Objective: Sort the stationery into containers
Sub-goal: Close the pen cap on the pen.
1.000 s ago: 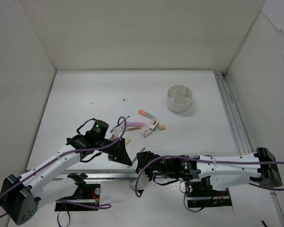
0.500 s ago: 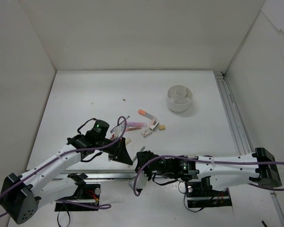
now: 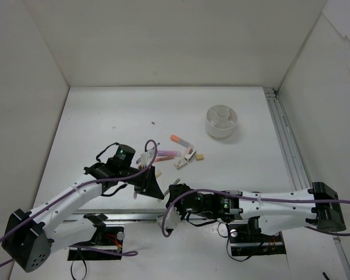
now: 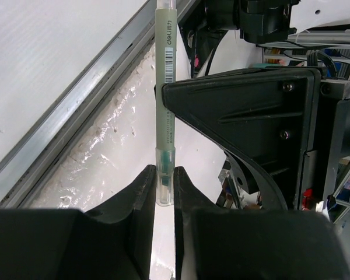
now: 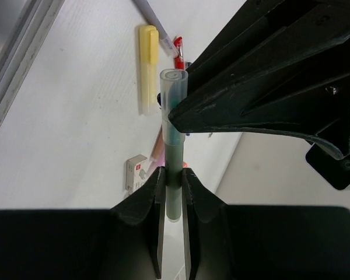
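Note:
A green pen (image 4: 166, 87) with a clear cap hangs above the table's near edge, gripped from both sides. My left gripper (image 4: 164, 186) is shut on its capped end and my right gripper (image 5: 174, 186) is shut on its green body (image 5: 174, 157). From above, the left gripper (image 3: 156, 195) and the right gripper (image 3: 170, 202) meet tip to tip. More stationery lies mid-table: an orange marker (image 3: 178, 139), a pink marker (image 3: 166, 154), a tan eraser (image 3: 200, 156) and a white eraser (image 3: 181, 164). The round white divided dish (image 3: 221, 121) stands at the far right.
A yellow marker (image 5: 148, 67), a red pen (image 5: 179, 49) and a white eraser block (image 5: 135, 173) lie on the table below the grippers. A metal rail (image 4: 76, 125) runs along the near edge. White walls enclose the table on three sides.
Both arms have barely moved, still joined at the pen. Both grips stay the same.

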`<state>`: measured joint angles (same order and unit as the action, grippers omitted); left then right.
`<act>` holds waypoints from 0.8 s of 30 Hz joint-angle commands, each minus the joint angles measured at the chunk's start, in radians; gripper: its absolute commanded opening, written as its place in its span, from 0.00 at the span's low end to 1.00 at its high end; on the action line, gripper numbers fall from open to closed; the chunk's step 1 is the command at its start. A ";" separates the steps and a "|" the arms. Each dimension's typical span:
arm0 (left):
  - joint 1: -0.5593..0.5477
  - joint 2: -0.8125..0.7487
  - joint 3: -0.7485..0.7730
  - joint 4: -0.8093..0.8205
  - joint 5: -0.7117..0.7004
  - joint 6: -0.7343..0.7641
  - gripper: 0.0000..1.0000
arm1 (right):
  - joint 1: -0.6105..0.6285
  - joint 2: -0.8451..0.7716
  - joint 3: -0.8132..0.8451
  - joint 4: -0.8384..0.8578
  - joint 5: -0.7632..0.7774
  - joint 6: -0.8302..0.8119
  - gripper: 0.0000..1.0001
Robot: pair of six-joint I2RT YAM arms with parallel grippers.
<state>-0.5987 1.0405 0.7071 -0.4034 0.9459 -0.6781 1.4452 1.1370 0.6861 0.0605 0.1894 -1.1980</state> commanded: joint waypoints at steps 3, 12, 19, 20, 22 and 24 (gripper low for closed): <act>0.040 0.081 0.106 0.468 -0.109 -0.008 0.00 | 0.061 -0.005 0.007 0.294 -0.323 0.026 0.00; 0.004 0.154 0.166 0.462 -0.134 0.029 0.00 | 0.050 0.018 0.004 0.341 -0.384 0.015 0.00; 0.004 0.179 0.189 0.498 -0.134 0.026 0.00 | 0.047 0.015 -0.007 0.354 -0.426 0.031 0.00; -0.007 0.179 0.190 0.500 -0.131 0.023 0.00 | 0.044 0.010 -0.003 0.348 -0.423 0.031 0.00; -0.007 0.168 0.199 0.477 -0.130 0.034 0.00 | 0.044 0.006 -0.003 0.329 -0.398 0.031 0.00; -0.016 0.145 0.210 0.408 -0.160 0.074 0.00 | 0.041 -0.003 -0.007 0.329 -0.378 0.034 0.00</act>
<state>-0.6277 1.2186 0.7597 -0.3500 0.9577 -0.6533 1.4128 1.1522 0.6353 0.0834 0.2066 -1.1816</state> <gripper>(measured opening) 0.101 0.107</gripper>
